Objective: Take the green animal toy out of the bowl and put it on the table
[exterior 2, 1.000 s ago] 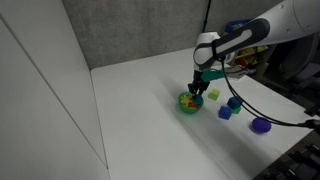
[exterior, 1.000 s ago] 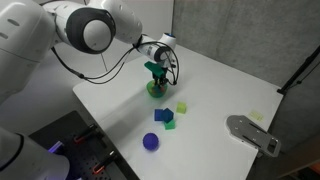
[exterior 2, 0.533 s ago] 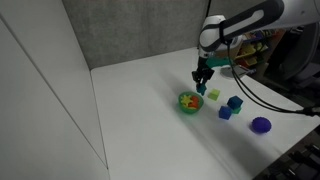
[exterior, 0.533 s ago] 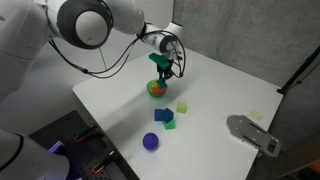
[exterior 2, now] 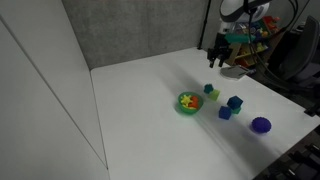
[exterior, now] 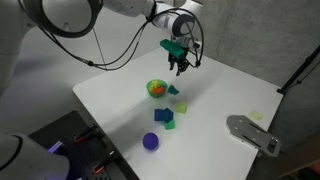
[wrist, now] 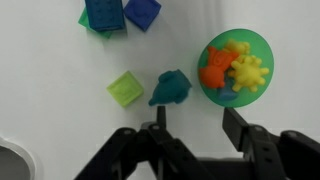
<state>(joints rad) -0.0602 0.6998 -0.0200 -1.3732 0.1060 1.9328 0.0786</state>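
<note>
The green animal toy [wrist: 170, 88] is falling towards the white table [wrist: 60, 60], just beside the bowl [wrist: 256, 45] and apart from its rim. It also shows in both exterior views [exterior: 173, 91] [exterior 2: 208, 89]. The bright green bowl [exterior: 150, 94] [exterior 2: 182, 108] holds an orange and a yellow toy. My gripper [wrist: 196, 118] is open and empty. It hangs high above the table and well clear of the toy and the bowl in both exterior views [exterior: 181, 64] [exterior 2: 216, 62].
A pale yellow-green cube [wrist: 125, 88] lies next to the toy. Blue cubes [wrist: 125, 14] and a bright green cube [exterior: 168, 125] lie further on. A blue-purple round piece [exterior: 151, 142] sits near the table's edge. A grey device [exterior: 252, 133] lies at one side.
My gripper has risen from the bowl and moved up and away from it. The green animal toy is now falling towards the table beside the bowl.
</note>
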